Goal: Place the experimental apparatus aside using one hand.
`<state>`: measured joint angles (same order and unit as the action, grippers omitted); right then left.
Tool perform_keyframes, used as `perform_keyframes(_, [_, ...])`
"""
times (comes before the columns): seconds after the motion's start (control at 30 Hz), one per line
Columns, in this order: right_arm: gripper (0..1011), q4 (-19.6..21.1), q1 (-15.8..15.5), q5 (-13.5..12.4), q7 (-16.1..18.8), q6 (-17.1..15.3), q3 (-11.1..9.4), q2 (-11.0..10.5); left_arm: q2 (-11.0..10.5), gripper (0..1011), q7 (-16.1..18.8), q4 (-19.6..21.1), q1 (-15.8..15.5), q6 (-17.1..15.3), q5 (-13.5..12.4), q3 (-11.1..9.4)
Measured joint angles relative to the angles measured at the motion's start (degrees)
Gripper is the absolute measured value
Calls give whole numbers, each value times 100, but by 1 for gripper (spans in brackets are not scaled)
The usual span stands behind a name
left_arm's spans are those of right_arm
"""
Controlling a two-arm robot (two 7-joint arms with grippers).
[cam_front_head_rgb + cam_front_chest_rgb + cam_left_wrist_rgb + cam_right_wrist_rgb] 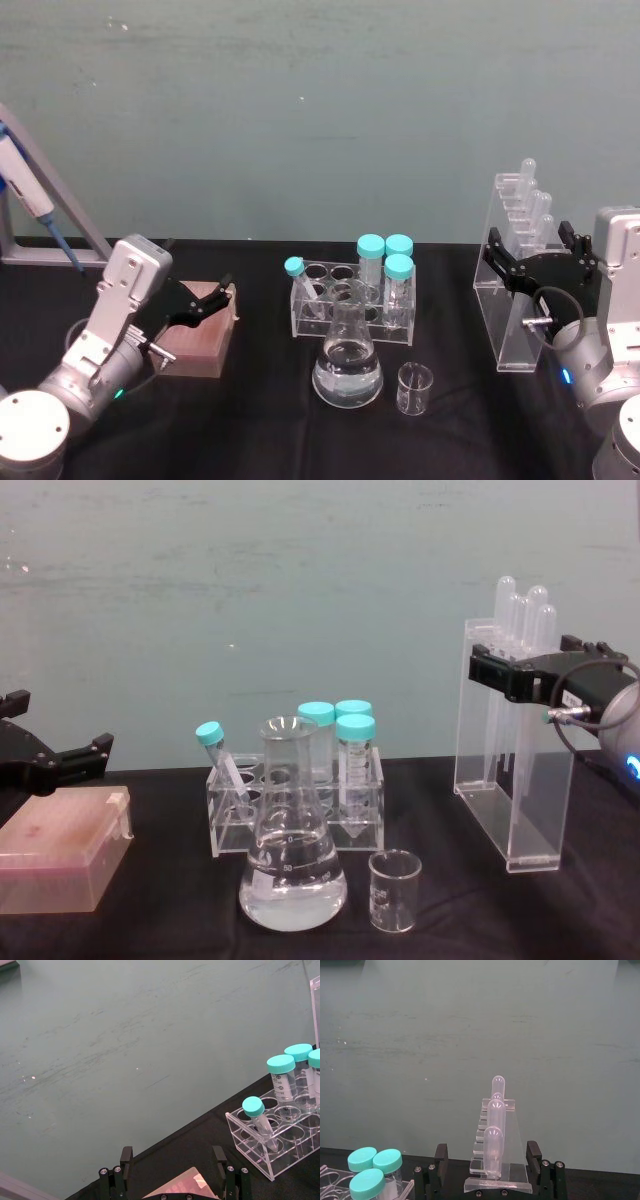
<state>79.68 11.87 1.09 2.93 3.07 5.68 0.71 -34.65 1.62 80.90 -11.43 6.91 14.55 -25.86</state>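
Observation:
The experimental apparatus stands on the black table point(250, 420). Its tall acrylic stand of pipettes point(515, 300) point(510, 790) is at the right. The conical flask of clear liquid point(347, 365) point(292, 860) and the small beaker point(414, 388) point(393, 890) are front centre. My right gripper point(528, 243) point(520, 660) is open, and its fingers straddle the top of the stand. In the right wrist view the stand point(495, 1130) sits between the spread fingers of that gripper point(487, 1152). My left gripper point(215, 298) point(60, 740) point(171, 1157) hovers open at the left.
A clear rack of teal-capped tubes point(350, 295) point(300, 790) point(275, 1130) stands just behind the flask. Below the left gripper lies a pink box point(200, 335) point(60, 860). A pipettor on a frame point(25, 180) leans at the far left. A green wall closes the back.

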Motion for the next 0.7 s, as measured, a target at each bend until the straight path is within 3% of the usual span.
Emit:
perform_keyframes(0.53, [1002, 7, -4, 6, -4, 3, 0, 0, 0, 1000, 0, 0, 0, 0, 0, 0])
perform_keyframes(0.7, [898, 9, -4, 8, -6, 3, 0, 0, 0, 1000, 0, 0, 0, 0, 0, 0])
